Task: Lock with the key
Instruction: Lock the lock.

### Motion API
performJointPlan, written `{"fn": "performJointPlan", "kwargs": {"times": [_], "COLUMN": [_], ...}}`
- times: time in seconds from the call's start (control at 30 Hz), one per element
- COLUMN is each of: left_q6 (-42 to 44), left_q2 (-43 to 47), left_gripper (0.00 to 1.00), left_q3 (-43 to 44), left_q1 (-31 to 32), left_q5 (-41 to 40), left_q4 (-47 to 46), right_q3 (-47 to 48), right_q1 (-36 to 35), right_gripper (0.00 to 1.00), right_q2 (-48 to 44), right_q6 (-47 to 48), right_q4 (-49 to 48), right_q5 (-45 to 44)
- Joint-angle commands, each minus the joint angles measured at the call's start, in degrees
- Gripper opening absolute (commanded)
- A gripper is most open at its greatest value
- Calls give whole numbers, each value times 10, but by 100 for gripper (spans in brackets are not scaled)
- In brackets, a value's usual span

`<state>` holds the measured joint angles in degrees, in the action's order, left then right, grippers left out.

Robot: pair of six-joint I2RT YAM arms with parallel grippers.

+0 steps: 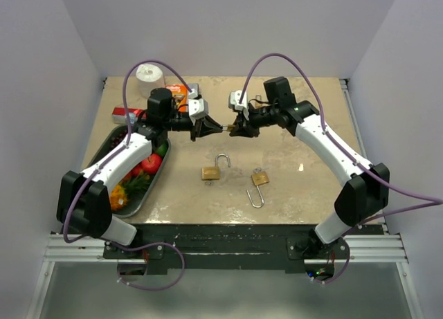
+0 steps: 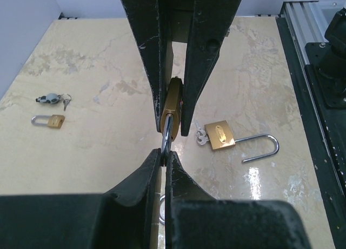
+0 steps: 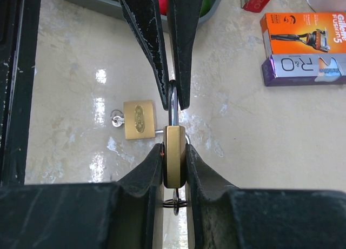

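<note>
Marble-look bench lies below both arms. Brass padlock is held mid-air btwn them, long axis hand to hand: L hand clamps its shackle, R hand clamps the body.

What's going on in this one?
Both arms hold one padlock up between them over the table. The left hand is shut on its shackle. The right hand grips the brass body, and a ring hangs under it. Whether the shackle is pushed home cannot be told. Two spare padlocks lie on the table with shackles open, nothing touching them.
</note>
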<state>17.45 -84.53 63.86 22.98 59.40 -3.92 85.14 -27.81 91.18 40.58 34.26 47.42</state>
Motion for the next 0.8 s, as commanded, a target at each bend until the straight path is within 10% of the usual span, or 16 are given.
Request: {"fn": "performJointPlan", "kwargs": {"times": [0.0,0.77], "left_q6": [-22,-12], "left_q2": [-25,-34], "left_gripper": [0,0], "left_q3": [13,-12], "left_q1": [61,94], "left_q5": [56,75], "left_q4": [-78,-138], "right_q3": [35,52], "right_q1": [-51,-98], "right_gripper": [0,0], "right_q2": [8,35], "right_q6": [13,42], "right_q4": [-126,-122], "right_q5": [120,190]}}
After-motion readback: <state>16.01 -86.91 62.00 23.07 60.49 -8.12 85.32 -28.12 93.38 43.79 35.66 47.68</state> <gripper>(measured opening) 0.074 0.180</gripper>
